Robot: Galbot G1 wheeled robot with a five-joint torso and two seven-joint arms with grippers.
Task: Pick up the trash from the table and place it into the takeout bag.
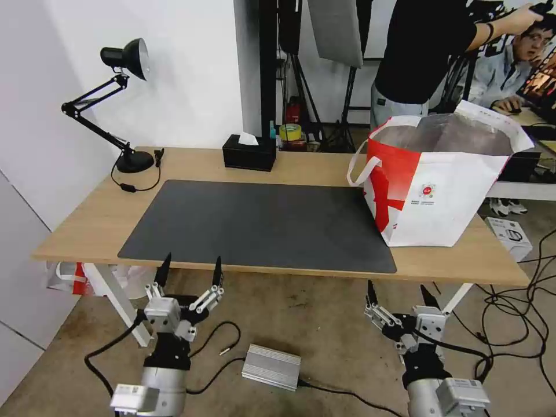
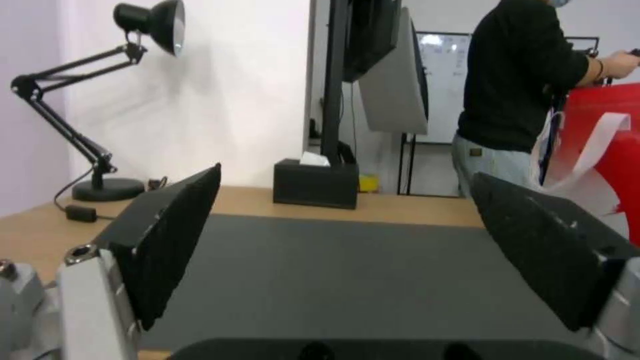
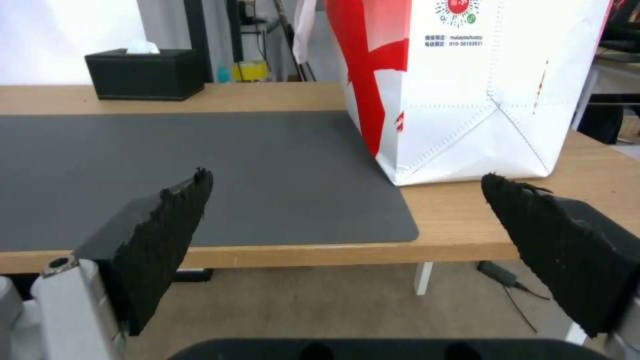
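The takeout bag (image 1: pixel 440 185) stood upright on the tabletop's (image 1: pixel 289 165) right end. Left gripper (image 1: pixel 188 271) and right gripper (image 1: pixel 399 295) hung before the edge, jaws apart. A high reach could clip the bag's rim.

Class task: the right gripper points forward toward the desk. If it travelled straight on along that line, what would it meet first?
Probably the takeout bag. The right gripper, open, sits above and before the table edge; if its line runs low, it would hit that edge first. Depth is unclear.

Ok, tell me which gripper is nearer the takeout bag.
Right. The right gripper hangs open before the table edge, just in front of the takeout bag; the left gripper hangs open farther off, before the mat's left part.
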